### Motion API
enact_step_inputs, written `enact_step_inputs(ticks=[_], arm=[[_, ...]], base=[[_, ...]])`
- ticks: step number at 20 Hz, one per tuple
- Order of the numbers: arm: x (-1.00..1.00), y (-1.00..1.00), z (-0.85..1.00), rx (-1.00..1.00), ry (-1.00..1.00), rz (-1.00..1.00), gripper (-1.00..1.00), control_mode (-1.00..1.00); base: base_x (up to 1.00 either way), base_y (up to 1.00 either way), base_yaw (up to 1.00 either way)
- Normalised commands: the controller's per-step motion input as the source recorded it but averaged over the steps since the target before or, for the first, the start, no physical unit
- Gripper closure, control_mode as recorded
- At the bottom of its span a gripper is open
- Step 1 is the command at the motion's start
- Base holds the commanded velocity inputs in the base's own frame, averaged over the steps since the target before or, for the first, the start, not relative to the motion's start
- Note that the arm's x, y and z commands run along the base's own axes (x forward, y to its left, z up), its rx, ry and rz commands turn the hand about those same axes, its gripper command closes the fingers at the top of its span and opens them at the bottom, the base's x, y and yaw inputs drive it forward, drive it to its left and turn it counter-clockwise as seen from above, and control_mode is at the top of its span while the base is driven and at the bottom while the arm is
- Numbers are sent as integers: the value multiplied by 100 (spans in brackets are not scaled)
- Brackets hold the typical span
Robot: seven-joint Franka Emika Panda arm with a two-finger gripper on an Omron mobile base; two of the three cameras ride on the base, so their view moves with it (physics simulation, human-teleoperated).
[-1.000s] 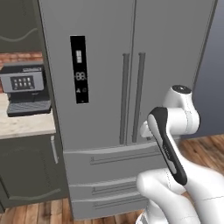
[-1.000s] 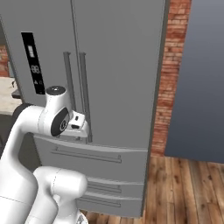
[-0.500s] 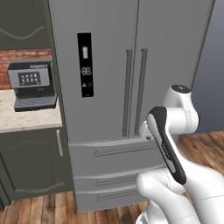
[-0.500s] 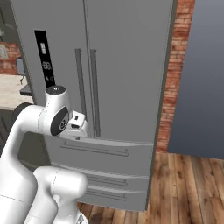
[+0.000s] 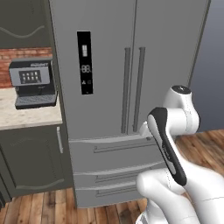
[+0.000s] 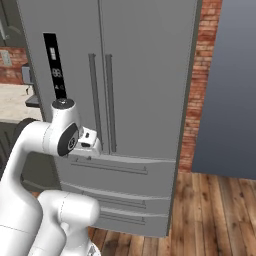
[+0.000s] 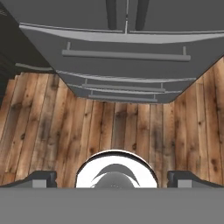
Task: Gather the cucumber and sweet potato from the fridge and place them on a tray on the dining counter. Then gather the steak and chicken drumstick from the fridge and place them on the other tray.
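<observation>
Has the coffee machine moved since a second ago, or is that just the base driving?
No. The coffee machine keeps its spot on the counter left of the fridge; fridge and counter slid across the left base view together, so the camera moved.

A home kitchen, rendered

A tall steel fridge (image 5: pixel 127 87) with double doors, a dark dispenser panel (image 5: pixel 85 62) and drawers below stands on a wood plank floor (image 7: pixel 131 131). To its left, a coffee machine (image 5: pixel 33 83) sits on a pale tabletop (image 5: pixel 26 118) over dark cabinets (image 5: pixel 30 162), with a red brick wall (image 6: pixel 197 100) to the fridge's right.
</observation>
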Motion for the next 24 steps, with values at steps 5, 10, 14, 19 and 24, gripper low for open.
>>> enact_step_inputs(ticks=[5,10,14,19,24], arm=[[-4,0,0,0,-1,0,-100,-100],[-1,1,0,0,-28,0,-100,-100],[9,0,0,1,-27,0,-100,-100],[26,0,11,4,-8,0,-100,-100],[17,-4,38,1,-1,-1,-100,-100]], base=[[-20,0,0],[0,0,0],[0,0,0],[0,0,0],[0,0,0]])
